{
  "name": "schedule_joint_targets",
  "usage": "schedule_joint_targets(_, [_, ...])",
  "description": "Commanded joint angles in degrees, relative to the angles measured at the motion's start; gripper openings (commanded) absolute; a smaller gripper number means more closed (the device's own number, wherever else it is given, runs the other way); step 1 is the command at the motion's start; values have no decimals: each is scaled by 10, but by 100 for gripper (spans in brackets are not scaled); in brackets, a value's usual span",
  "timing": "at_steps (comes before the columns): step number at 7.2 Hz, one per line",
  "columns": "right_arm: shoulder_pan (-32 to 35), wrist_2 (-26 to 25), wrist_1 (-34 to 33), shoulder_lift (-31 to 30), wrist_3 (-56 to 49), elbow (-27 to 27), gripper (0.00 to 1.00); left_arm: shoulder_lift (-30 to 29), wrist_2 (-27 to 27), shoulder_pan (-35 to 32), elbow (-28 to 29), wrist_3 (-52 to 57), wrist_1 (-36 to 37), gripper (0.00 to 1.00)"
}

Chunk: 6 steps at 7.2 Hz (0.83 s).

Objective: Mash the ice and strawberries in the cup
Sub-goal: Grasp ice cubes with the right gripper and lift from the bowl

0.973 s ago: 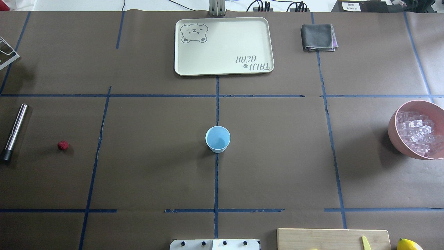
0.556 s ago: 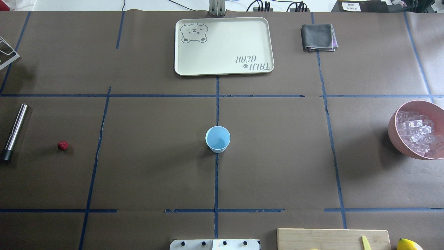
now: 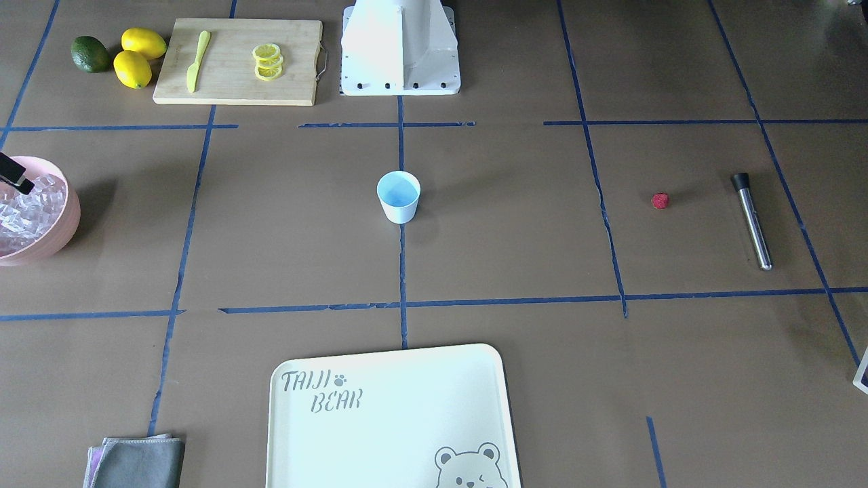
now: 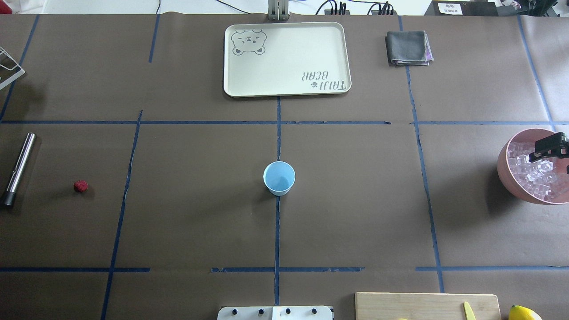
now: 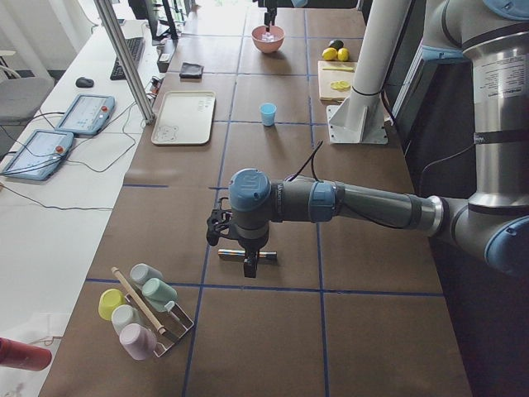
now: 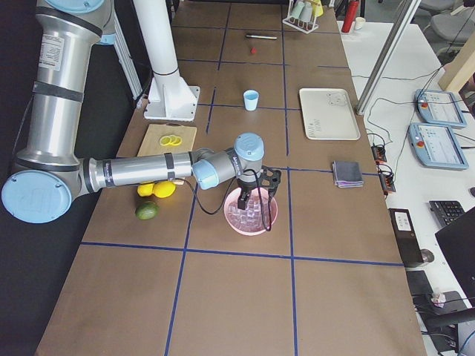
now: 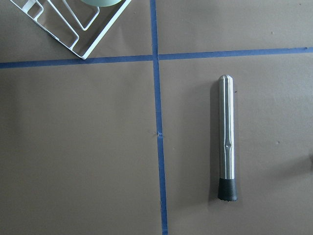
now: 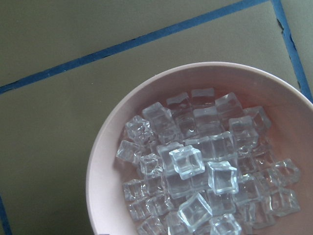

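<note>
Newly hovering over the pink bowl (image 4: 504,173) with the right gripper (image 4: 544,150) spread, empty; ice (image 4: 533,178) directly beneath, cup (image 4: 279,178) well away, unfilled.

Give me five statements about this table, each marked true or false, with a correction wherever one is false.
1. The cup has nothing in it. True.
2. The strawberry sits in the pink bowl. False: it lies on the table, near the metal muddler.
3. The right claw hangs over the ice in the bowl. True.
4. The lemon slices lie on the tray. False: they lie on the cutting board.
5. The muddler stands upright. False: it lies flat on the table.
</note>
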Motion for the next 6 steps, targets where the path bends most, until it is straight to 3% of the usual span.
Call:
schedule_joint_targets(1, [-39, -22, 5, 0, 34, -11, 94, -1, 0, 0, 1, 0, 0, 100])
schedule_joint_targets(6, [-41, -24, 9, 4, 34, -39, 88, -1, 1, 0, -3, -1, -1, 100])
